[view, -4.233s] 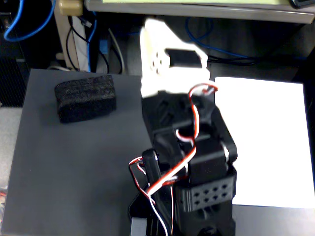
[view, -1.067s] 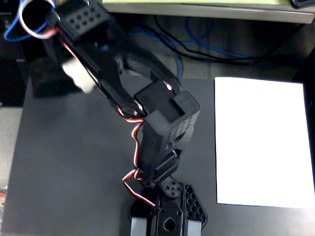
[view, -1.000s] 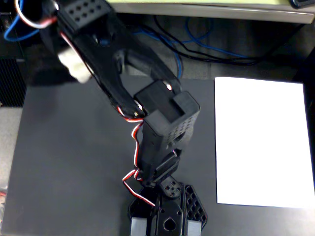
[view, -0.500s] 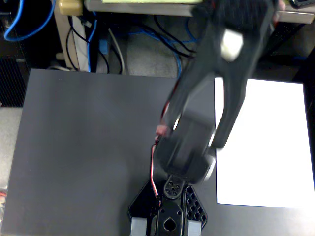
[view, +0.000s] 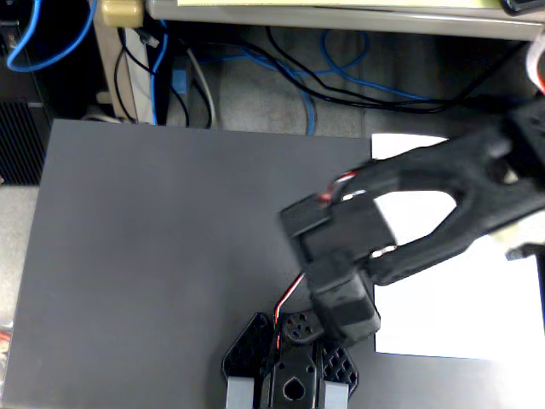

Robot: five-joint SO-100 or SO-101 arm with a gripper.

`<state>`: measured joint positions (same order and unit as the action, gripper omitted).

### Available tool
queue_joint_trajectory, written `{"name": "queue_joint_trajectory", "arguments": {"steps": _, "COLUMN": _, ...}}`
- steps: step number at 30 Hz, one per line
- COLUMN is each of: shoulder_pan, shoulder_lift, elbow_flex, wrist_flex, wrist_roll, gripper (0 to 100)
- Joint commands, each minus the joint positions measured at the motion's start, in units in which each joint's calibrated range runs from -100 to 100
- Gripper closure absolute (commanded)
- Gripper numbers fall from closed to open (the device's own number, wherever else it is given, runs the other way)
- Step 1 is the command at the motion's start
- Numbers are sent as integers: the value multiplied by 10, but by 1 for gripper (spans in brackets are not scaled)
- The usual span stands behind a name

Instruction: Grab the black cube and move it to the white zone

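The arm's black base stands on the dark grey tabletop at the bottom edge of the fixed view. Its rough dotted surface shows on both sides of its middle. The black arm rises from the base and reaches out to the right edge. The gripper is not plainly in view, so whether it clasps the cube is hidden. The white zone point(view: 477, 298) is a white paper sheet at the right, partly covered by the arm, and no cube is to be seen left of it.
The grey tabletop point(view: 153, 256) stretches to the left. Beyond its far edge, blue and black cables point(view: 341, 72) lie on the floor beside a table leg point(view: 111, 68). A red wire runs along the arm near the base.
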<state>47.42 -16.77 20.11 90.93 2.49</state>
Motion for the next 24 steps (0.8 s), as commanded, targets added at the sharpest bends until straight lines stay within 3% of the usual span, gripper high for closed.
{"name": "queue_joint_trajectory", "arguments": {"steps": 1, "shoulder_pan": 23, "shoulder_lift": 26, "elbow_flex": -6, "wrist_flex": -71, "wrist_roll": 2, "gripper": 99}}
{"name": "queue_joint_trajectory", "arguments": {"steps": 6, "shoulder_pan": -5, "shoulder_lift": 27, "elbow_flex": 55, "wrist_flex": -89, "wrist_roll": 2, "gripper": 98}}
{"name": "queue_joint_trajectory", "arguments": {"steps": 9, "shoulder_pan": -25, "shoulder_lift": 27, "elbow_flex": 143, "wrist_flex": -170, "wrist_roll": 3, "gripper": 98}}
{"name": "queue_joint_trajectory", "arguments": {"steps": 15, "shoulder_pan": -51, "shoulder_lift": 27, "elbow_flex": 152, "wrist_flex": -176, "wrist_roll": 3, "gripper": 98}}
{"name": "queue_joint_trajectory", "arguments": {"steps": 20, "shoulder_pan": -47, "shoulder_lift": 27, "elbow_flex": 201, "wrist_flex": -191, "wrist_roll": 3, "gripper": 78}}
{"name": "queue_joint_trajectory", "arguments": {"steps": 24, "shoulder_pan": -47, "shoulder_lift": 19, "elbow_flex": 221, "wrist_flex": -211, "wrist_roll": 14, "gripper": 73}}
